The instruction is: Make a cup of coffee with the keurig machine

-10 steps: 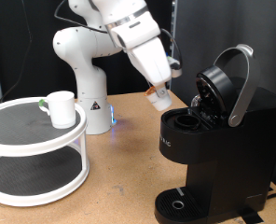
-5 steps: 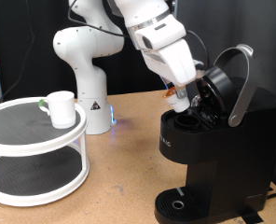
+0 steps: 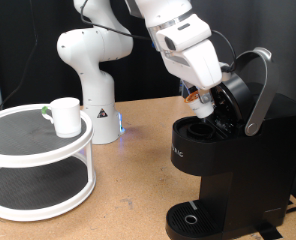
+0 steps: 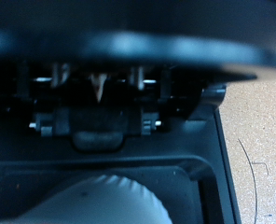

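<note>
Now gripper point(image 3: 203, 102) low inside open keurig machine point(image 3: 228, 170) mouth; fingers hold a white pod. Risk: wrist clips raised lid point(image 3: 250, 88). Cup point(image 3: 65, 115) sits apart on stand point(image 3: 38, 150).

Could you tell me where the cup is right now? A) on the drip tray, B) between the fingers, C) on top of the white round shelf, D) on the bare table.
C: the cup stands on the shelf's top tier, far from the keurig.
</note>
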You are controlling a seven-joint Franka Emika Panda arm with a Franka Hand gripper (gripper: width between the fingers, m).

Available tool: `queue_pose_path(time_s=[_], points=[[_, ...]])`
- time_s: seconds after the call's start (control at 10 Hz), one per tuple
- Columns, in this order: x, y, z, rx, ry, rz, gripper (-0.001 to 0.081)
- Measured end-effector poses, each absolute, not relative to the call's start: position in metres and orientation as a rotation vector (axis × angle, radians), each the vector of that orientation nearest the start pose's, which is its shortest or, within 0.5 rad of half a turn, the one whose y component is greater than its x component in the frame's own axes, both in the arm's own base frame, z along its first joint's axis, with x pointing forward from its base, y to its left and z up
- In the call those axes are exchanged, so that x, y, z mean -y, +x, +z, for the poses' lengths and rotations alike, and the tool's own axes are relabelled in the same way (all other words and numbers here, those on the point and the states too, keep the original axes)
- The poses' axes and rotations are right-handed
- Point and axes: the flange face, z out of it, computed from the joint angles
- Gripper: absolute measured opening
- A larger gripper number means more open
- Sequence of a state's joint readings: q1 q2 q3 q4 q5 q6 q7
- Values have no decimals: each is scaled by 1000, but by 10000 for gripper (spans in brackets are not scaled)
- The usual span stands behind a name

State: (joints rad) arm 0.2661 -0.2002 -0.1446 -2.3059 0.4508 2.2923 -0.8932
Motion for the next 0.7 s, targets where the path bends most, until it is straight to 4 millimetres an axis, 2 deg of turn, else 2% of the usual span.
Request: queue_pose_path(time_s=[0.4, 0.7], points=[[-83, 489, 432, 1035, -2651, -433, 406], [-82, 489, 432, 1036, -2658, -443, 406]])
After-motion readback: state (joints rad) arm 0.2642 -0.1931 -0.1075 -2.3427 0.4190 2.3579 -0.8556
